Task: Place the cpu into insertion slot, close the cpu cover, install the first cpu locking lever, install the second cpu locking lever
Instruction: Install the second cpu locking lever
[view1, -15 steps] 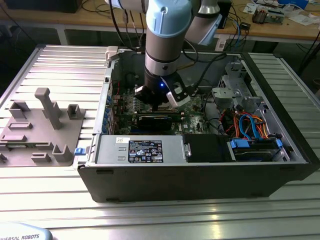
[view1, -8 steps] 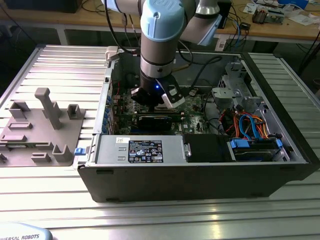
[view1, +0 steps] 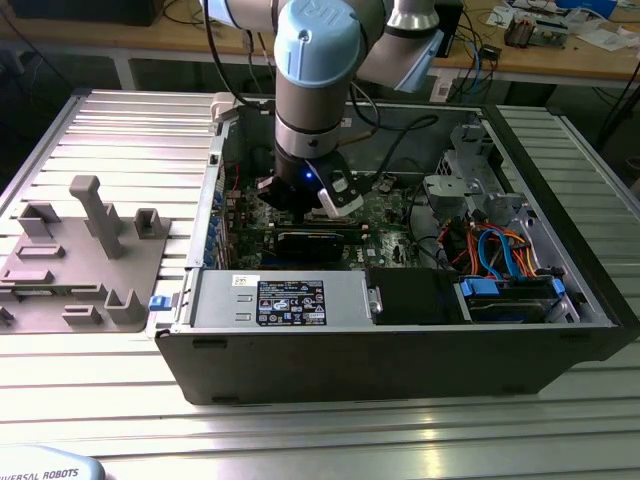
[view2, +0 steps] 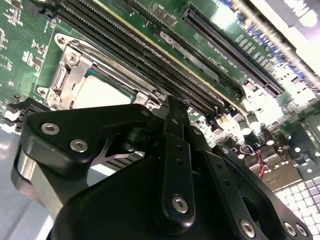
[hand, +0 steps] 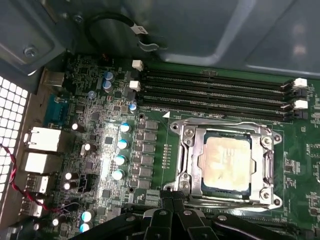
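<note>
The cpu (hand: 227, 159) lies flat in the insertion slot, its pale metal top showing through the opening of the cpu cover (hand: 192, 160). The cover is folded down over it and hides most of the slot. Thin wire levers run along two opposite sides of the cover (hand: 225, 124) (hand: 235, 201). My gripper (hand: 171, 204) hovers just beside the socket's edge with its black fingers together and nothing between them. In the second wrist view the gripper (view2: 172, 107) rises in front of the cpu (view2: 100, 92) and its cover (view2: 65, 75). In the exterior view the gripper (view1: 310, 198) is down inside the open computer case (view1: 400, 370).
Long black memory slots (hand: 215, 90) run beside the socket, with capacitors (hand: 120, 160) and rear ports (hand: 42, 140) on its other side. A black card (view1: 310, 240) and a drive bay with cables (view1: 500, 260) crowd the case. A grey fixture (view1: 90, 250) stands at the exterior view's left.
</note>
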